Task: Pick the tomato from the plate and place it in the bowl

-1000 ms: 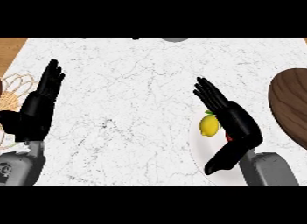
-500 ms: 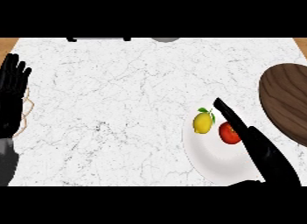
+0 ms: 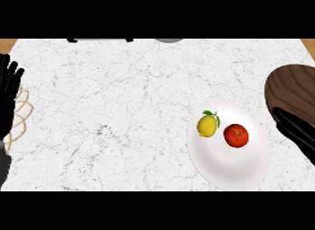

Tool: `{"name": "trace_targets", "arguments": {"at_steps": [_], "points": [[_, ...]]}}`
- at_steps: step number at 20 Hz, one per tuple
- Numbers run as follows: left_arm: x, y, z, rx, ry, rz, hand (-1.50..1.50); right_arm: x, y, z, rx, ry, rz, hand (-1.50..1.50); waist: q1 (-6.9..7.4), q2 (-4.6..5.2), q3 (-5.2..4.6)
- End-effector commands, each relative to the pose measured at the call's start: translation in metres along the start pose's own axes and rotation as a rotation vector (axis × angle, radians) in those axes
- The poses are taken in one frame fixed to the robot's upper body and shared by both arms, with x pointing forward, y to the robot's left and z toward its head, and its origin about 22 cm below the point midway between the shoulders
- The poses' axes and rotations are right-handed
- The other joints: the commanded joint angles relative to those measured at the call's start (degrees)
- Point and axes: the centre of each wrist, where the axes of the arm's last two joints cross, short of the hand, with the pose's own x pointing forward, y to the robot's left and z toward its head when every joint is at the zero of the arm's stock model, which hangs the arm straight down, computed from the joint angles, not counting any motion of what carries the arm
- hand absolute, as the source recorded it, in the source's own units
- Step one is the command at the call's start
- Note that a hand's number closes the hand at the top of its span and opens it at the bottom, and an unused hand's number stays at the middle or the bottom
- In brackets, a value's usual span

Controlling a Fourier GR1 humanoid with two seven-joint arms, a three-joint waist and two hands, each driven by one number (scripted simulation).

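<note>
A red tomato [image 3: 236, 135] lies on a white plate [image 3: 229, 166] at the lower right of the marble counter, beside a yellow lemon [image 3: 207, 125] with a green leaf. The dark wooden bowl [image 3: 299, 94] sits at the right edge, cut off by the frame. My right hand [image 3: 304, 134] shows at the right edge, fingers straight, to the right of the plate and just below the bowl, apart from the tomato. My left hand [image 3: 2, 96] rests open at the left edge, fingers up.
A wire basket [image 3: 19, 117] peeks out at the left edge behind my left hand. A grey round object [image 3: 168, 40] and a dark bar [image 3: 100, 39] lie at the counter's far edge. Wooden surface shows at both top corners.
The plate now shows whole with tomato and lemon uncovered. My right hand has moved from over the plate to its right side, near the bowl.
</note>
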Motion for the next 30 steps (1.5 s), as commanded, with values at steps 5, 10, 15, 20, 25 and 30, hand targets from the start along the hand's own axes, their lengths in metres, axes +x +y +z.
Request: {"name": "trace_targets", "arguments": {"at_steps": [5, 10, 15, 20, 25, 30], "points": [[0.004, 0.002, 0.000, -0.011, 0.004, -0.002, 0.00, 0.024, -0.050, 0.006, 0.350, 0.239, 0.276, -1.50, 0.73, 0.14, 0.01], [0.000, -0.007, 0.005, -0.015, -0.011, 0.011, 0.00, 0.031, -0.068, 0.000, 0.519, 0.290, 0.376, -1.50, 1.13, 0.15, 0.09], [-0.008, -0.006, 0.004, -0.022, -0.009, 0.017, 0.00, 0.014, -0.064, 0.004, 0.564, 0.336, 0.347, -1.50, 1.03, 0.26, 0.14], [0.001, 0.005, 0.000, -0.008, 0.002, 0.012, 0.00, 0.001, -0.048, -0.010, 0.532, 0.341, 0.341, -1.50, 1.47, 0.33, 0.14], [-0.003, -0.001, -0.010, -0.021, -0.007, 0.009, 0.00, -0.028, -0.044, -0.021, 0.590, 0.373, 0.360, -1.50, 1.39, 0.36, 0.15], [0.005, -0.004, -0.005, -0.029, -0.005, 0.026, 0.00, -0.043, -0.021, -0.017, 0.565, 0.400, 0.313, -1.50, 1.26, 0.29, 0.15]]}}
